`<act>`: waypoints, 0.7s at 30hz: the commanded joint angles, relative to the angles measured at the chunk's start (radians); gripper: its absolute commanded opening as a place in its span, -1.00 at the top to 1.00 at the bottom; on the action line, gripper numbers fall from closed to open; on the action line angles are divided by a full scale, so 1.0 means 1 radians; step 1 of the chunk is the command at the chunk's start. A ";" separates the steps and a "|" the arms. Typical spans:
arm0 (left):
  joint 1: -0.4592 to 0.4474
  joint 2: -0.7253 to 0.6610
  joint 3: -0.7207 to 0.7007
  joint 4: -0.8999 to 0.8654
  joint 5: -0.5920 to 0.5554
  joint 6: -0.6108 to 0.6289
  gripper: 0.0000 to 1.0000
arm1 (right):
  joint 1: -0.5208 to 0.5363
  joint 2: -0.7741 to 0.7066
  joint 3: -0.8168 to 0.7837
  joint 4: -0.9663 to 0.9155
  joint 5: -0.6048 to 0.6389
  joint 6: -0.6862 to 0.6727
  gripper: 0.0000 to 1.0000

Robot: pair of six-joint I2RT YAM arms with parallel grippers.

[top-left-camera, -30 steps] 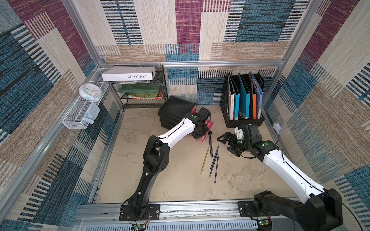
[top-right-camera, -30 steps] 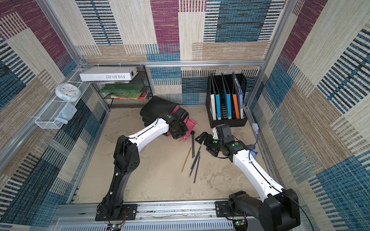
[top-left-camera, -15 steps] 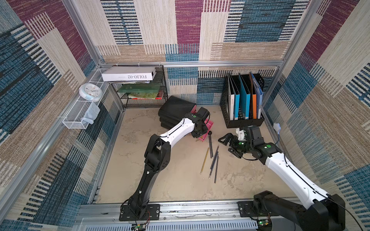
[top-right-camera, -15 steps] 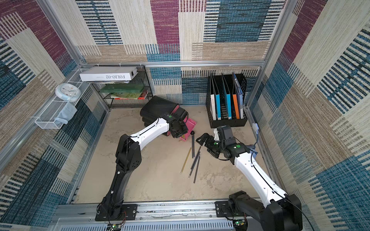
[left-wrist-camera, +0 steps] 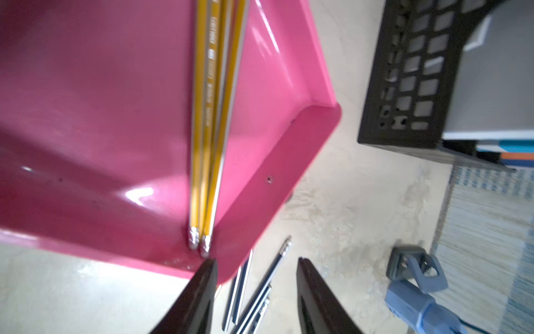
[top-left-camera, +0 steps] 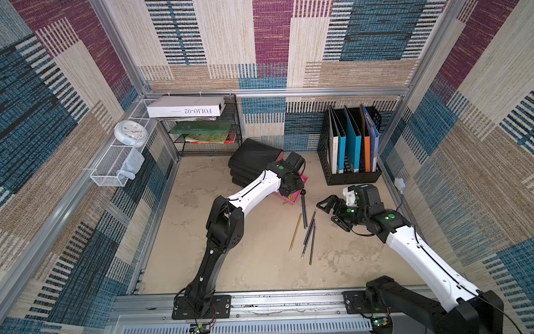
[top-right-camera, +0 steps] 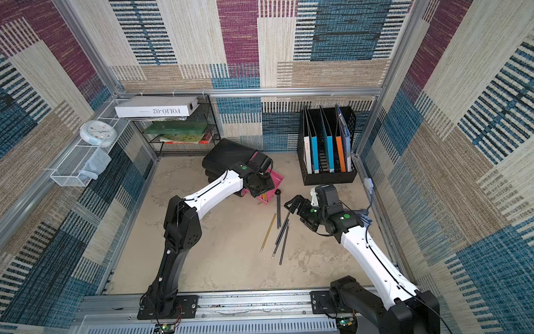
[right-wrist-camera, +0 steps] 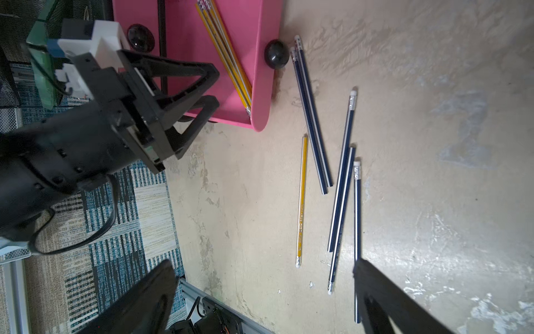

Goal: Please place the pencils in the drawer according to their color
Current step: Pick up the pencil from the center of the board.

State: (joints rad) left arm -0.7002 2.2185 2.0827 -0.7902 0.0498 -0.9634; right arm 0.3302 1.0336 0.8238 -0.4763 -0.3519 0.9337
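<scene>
Left tool [left-wrist-camera: 256, 260]: half-open, empty, above pink plastic drawer [left-wrist-camera: 289, 150].
Right tool [right-wrist-camera: 263, 261]: wide, empty.
Advice: grip lone yellow pencil [right-wrist-camera: 302, 199] mid-shaft.

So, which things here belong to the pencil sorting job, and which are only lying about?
For the job:
- pink drawer
- yellow pencils inside it
- one loose yellow pencil
- loose dark blue pencils
- left claw and right claw, both open

Lying about:
- file rack
- clock
- white box
- mesh basket
</scene>
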 commanded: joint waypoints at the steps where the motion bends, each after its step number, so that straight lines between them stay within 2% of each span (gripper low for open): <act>1: -0.022 -0.038 -0.004 0.021 0.027 0.064 0.02 | 0.000 -0.015 -0.010 0.000 0.005 0.005 -0.98; 8: -0.085 -0.178 -0.110 0.021 -0.007 0.156 0.02 | 0.000 -0.050 -0.036 -0.001 0.007 0.007 -0.98; 16: -0.168 -0.393 -0.350 -0.008 -0.114 0.296 0.02 | 0.000 -0.070 -0.061 -0.003 0.009 0.001 -0.98; 21: -0.209 -0.485 -0.506 -0.009 -0.118 0.341 0.02 | 0.000 -0.072 -0.070 0.005 0.000 0.000 -0.98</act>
State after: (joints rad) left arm -0.8951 1.7630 1.6230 -0.7845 -0.0391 -0.6827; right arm 0.3294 0.9649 0.7563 -0.4778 -0.3492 0.9367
